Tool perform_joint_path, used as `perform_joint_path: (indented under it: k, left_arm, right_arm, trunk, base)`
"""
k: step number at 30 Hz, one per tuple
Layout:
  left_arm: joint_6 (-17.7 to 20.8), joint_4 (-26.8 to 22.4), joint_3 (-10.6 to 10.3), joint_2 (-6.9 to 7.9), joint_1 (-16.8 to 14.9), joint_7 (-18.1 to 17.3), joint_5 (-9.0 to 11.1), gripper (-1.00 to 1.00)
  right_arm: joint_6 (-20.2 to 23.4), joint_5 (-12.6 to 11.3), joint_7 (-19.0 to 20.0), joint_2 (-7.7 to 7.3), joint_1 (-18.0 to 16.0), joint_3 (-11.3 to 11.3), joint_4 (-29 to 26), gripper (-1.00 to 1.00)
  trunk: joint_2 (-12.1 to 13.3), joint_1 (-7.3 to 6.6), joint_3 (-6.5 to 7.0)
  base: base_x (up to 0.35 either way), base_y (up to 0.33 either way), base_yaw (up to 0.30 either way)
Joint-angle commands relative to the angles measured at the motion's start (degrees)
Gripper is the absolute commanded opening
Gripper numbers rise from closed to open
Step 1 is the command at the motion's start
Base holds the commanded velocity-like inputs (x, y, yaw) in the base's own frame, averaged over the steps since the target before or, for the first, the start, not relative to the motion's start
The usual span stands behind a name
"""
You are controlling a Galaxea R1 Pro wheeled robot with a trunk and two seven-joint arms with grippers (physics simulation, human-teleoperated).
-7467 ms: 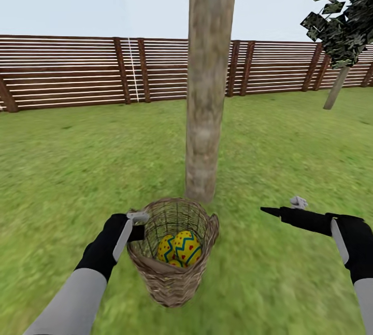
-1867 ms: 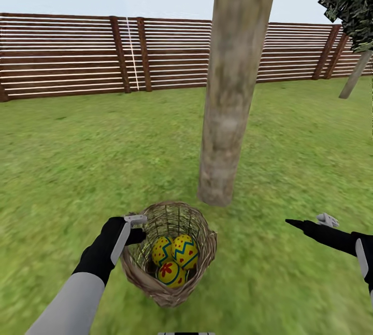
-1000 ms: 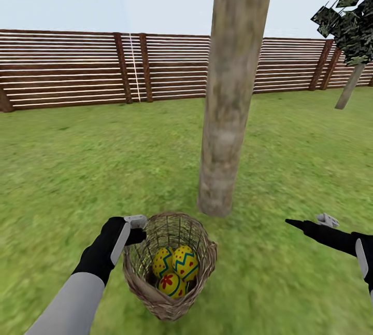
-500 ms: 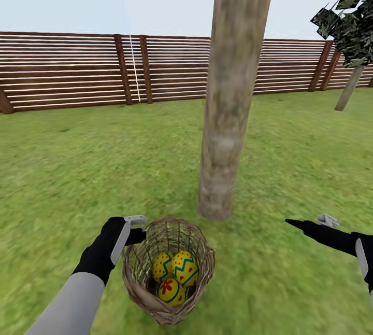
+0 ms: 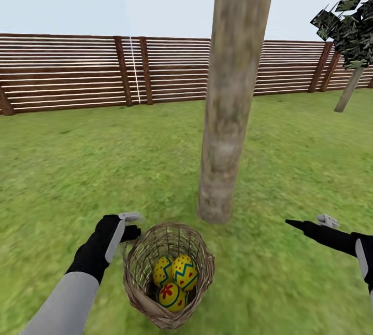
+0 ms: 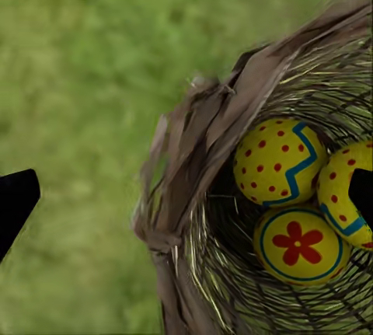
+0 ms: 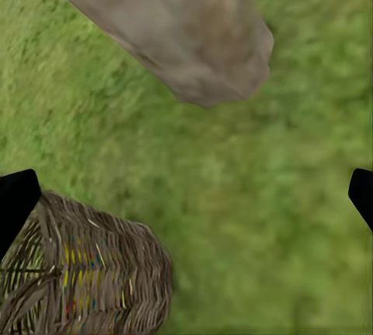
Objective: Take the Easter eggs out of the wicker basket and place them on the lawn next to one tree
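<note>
from the head camera, your small round brown wicker basket (image 5: 167, 273) of loose twigs sits on the mottled green lawn (image 5: 77, 169) just in front of the thick pale grey-brown trunk of the tree (image 5: 230, 91), and all three yellow easter eggs (image 5: 173, 278) with red dots and blue-green zigzags are inside it. half a second ago your left gripper (image 5: 130, 225) was against the basket's rim; now it has drawn back a little and the rim stands just clear of it, the basket tipped slightly toward you. your right gripper (image 5: 311, 221) has not moved, hanging well off to the right over grass, its fingers spread. the brown slatted fence (image 5: 67, 73) closes the garden behind. in the left wrist view your black fingertips (image 6: 15, 203) stand wide apart, one out over the grass and the other over the eggs (image 6: 299, 195), with the basket's rim (image 6: 202, 164) between them, not gripped. in the right wrist view the fingertips (image 7: 14, 203) are likewise far apart, holding nothing, with the trunk's base (image 7: 186, 32) and the basket's woven side (image 7: 85, 280) below on the grass.
</note>
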Motion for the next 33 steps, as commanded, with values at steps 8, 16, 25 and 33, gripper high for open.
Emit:
perform_joint_path:
  k: [8, 16, 25, 33]
  left_arm:
    - [0.3, -4.7, 6.8, 3.76, 0.0, 0.5, 0.8, 1.0]
    - [0.3, -4.9, 7.1, 3.41, 0.0, 0.3, 1.3, 1.0]
    - [0.3, -5.1, 6.9, 1.96, 0.0, 0.3, 1.4, 1.0]
    - [0.3, -5.1, 7.1, 2.14, 0.0, 0.3, 1.4, 1.0]
  right_arm:
    - [0.3, 0.6, -3.8, 0.03, 0.0, 2.5, 0.1, 1.0]
    - [9.7, 7.6, -3.5, 0.04, 0.0, 9.8, -5.6, 1.0]
    - [17.4, 7.9, -3.3, 0.17, 0.1, 22.7, -11.6, 1.0]
    - [18.1, 8.3, -3.3, 7.02, 0.5, 28.9, -22.6, 1.0]
  trunk:
    - [0.8, -0.45, 0.31]
    - [0.8, -0.45, 0.31]
    - [0.8, -0.45, 0.31]
    - [0.8, -0.45, 0.31]
  base:
    - [0.0, 0.0, 0.0]
    - [-0.151, 0.006, 0.0]
    - [-0.094, 0.045, 0.156]
    - [0.0, 0.0, 0.295]
